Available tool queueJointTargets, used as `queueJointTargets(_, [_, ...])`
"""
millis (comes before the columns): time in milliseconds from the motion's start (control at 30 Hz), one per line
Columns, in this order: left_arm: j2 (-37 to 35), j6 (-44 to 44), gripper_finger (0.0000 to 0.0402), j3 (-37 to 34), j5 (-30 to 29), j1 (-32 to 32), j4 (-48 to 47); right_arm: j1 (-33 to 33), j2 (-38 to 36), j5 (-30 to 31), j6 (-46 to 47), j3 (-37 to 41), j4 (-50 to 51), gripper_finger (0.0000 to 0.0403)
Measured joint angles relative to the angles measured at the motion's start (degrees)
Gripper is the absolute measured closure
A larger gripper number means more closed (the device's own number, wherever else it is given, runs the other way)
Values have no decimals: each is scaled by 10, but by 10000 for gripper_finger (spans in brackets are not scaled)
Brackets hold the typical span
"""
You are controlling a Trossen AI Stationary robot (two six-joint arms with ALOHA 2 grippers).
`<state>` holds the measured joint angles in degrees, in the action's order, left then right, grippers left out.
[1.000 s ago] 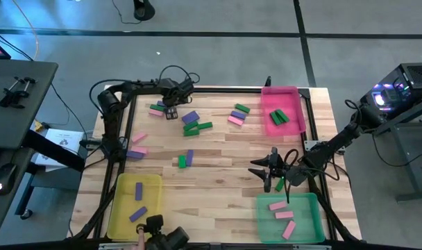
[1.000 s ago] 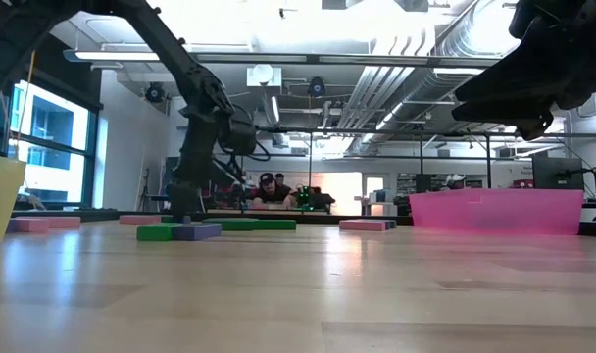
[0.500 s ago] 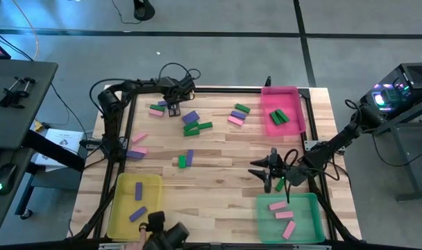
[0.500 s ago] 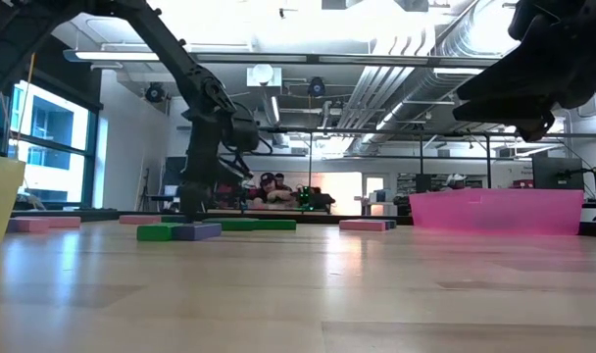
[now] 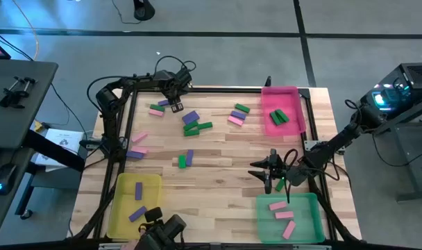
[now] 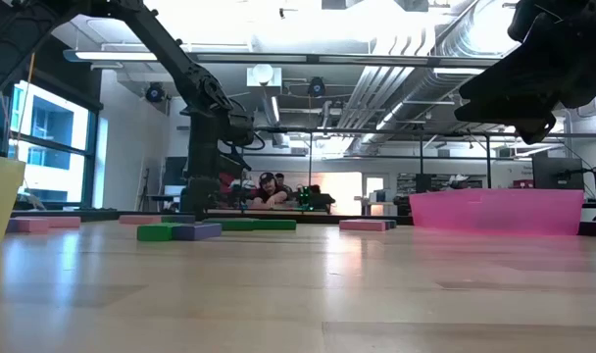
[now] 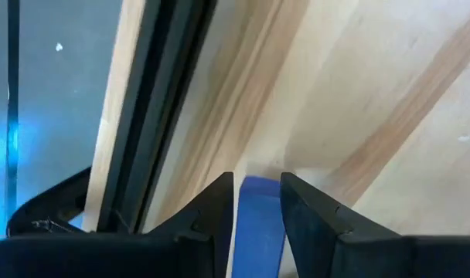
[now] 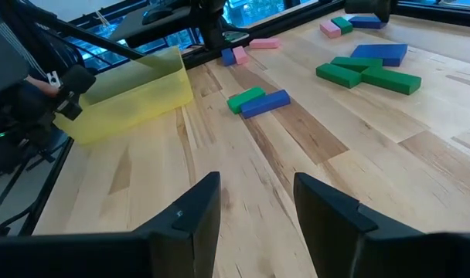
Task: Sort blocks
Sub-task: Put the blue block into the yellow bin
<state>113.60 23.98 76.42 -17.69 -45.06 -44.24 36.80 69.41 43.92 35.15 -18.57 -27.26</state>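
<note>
Small green, pink and purple blocks lie scattered on the wooden table [image 5: 225,149], among them a purple one [image 5: 190,117] and a green one [image 5: 197,127]. My left gripper [image 5: 175,105] stands at the table's far left, pointing steeply down, part open above a purple block [image 7: 258,208]. In the low view it shows as the left gripper [image 6: 212,201] behind the near blocks. My right gripper [image 5: 268,178] hovers near the table's right side, and the right wrist view shows this right gripper [image 8: 254,205] open with nothing between its fingers. My left gripper holds nothing between the two fingers. The fingers come from above, slanting down. The block lies on the table below the fingertips.
A yellow tray [image 5: 121,208] with purple blocks stands at the near left, a green tray [image 5: 308,221] with pink blocks at the near right, a pink tray [image 5: 266,111] with green blocks at the far right. A black frame [image 5: 218,88] edges the table.
My left gripper has shifted a little toward the table's far edge and rolled about its own pointing line.
</note>
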Motion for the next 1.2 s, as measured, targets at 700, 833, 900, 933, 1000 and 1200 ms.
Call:
queueJointTargets(700, [0,-62,185,0,0,-26,-68,0,0,0,6,0,0,253])
queueJointTargets(833, [0,-42,184,0,-10,-26,-84,0,0,0,7,0,0,253])
queueJointTargets(900, [0,-26,183,0,-11,-26,-99,0,0,0,7,0,0,253])
queueJointTargets(933, [0,-18,183,-1,-12,-26,-109,0,0,0,7,0,0,253])
queueJointTargets(1000, [0,-2,183,-3,-18,-26,-121,0,0,0,7,0,0,253])
queueJointTargets(1200, [5,1,184,-28,-37,-27,-98,0,0,0,9,0,0,253])
